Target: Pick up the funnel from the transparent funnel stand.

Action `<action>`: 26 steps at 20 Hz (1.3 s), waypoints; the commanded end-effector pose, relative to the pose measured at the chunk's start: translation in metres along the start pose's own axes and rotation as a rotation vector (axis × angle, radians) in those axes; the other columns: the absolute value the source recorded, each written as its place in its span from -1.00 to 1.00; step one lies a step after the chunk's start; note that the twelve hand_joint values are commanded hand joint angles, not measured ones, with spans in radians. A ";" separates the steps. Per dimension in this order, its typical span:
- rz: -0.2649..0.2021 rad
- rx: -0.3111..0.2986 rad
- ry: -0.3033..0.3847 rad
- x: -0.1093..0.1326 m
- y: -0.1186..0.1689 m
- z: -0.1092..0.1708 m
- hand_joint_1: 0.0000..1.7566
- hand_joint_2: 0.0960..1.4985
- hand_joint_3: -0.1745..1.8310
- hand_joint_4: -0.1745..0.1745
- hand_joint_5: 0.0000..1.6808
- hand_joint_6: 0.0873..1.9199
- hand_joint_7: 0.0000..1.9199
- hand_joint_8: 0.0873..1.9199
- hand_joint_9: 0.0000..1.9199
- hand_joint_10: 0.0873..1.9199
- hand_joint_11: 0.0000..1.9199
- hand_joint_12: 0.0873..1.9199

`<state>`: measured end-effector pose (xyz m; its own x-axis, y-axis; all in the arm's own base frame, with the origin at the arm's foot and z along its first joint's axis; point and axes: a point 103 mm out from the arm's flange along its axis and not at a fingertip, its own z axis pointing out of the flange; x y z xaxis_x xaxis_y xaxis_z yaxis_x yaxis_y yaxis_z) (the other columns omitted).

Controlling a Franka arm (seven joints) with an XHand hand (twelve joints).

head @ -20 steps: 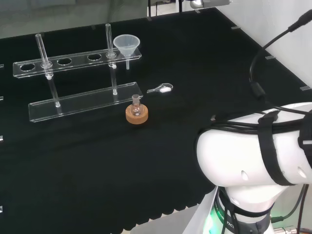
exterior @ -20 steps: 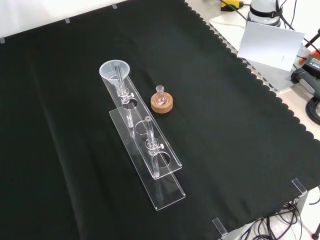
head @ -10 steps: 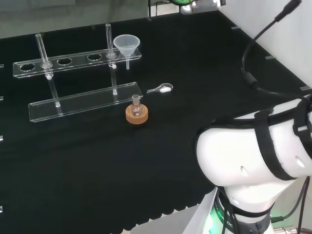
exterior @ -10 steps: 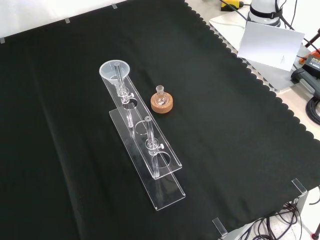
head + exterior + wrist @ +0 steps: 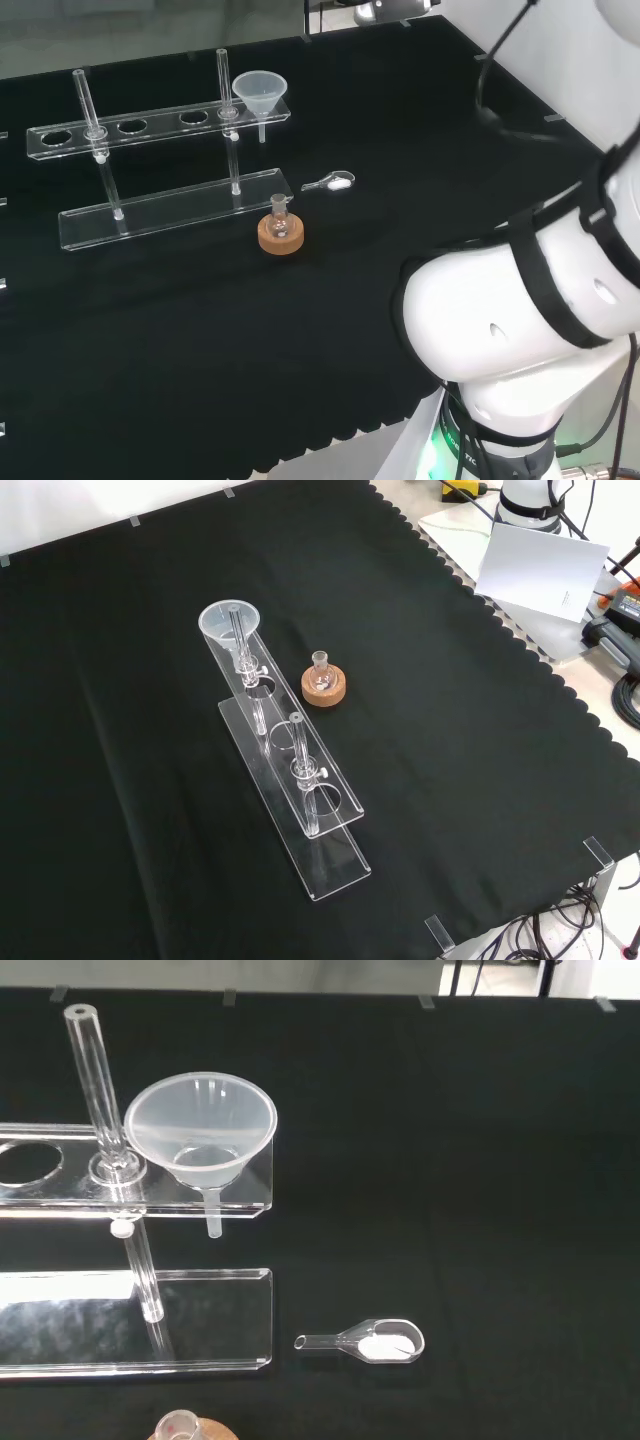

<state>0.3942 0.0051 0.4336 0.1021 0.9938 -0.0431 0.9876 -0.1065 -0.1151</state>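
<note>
Black cloth covers the counter, where nothing has shifted. Only my arm's white links [image 5: 540,330] in the head view have swung upward. My funnel [image 5: 203,1140] sits in the transparent funnel stand's [image 5: 150,130] end hole. Whether my robot hand is apart, I cannot tell.

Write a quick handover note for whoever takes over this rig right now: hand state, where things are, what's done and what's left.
Robot hand: its state cannot be told from these views.
Clear plastic funnel: seated in the end hole of the transparent funnel stand's upper shelf, at the right end in the head view, stem hanging through.
Nearby: small glass flask on a cork ring in front of the stand; small clear scoop with white powder on the black cloth.
Done: nothing grasped.
Left: reach, grasp the funnel, lift it out.
</note>
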 end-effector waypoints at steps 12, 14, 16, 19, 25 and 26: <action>-0.104 0.057 -0.018 0.036 0.085 0.050 -0.80 0.40 -0.59 -0.16 -0.65 -1.00 -0.93 -0.41 -0.79 -0.32 -1.00 0.46; -0.112 0.062 -0.013 0.041 0.091 0.055 -0.75 0.36 -0.60 -0.17 -0.64 -1.00 -0.92 -0.39 -0.78 -0.31 -1.00 0.45; -0.120 0.087 -0.020 0.046 0.098 0.060 -0.68 0.31 -0.61 -0.20 -0.65 -1.00 -0.92 -0.36 -0.75 -0.29 -0.99 0.48; -0.142 0.119 -0.032 0.056 0.106 0.068 -0.60 0.24 -0.63 -0.22 -0.68 -1.00 -0.94 -0.32 -0.73 -0.27 -0.97 0.49; -0.177 0.177 -0.056 0.071 0.120 0.093 -0.53 0.15 -0.66 -0.19 -0.74 -1.00 -0.99 -0.31 -0.75 -0.26 -0.95 0.51; -0.177 0.193 -0.060 0.071 0.121 0.096 -0.52 0.13 -0.66 -0.19 -0.74 -1.00 -1.00 -0.32 -0.75 -0.26 -0.94 0.51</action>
<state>0.4954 0.0516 0.3472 -0.0512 0.9975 -0.0488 0.9704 0.0382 -0.2383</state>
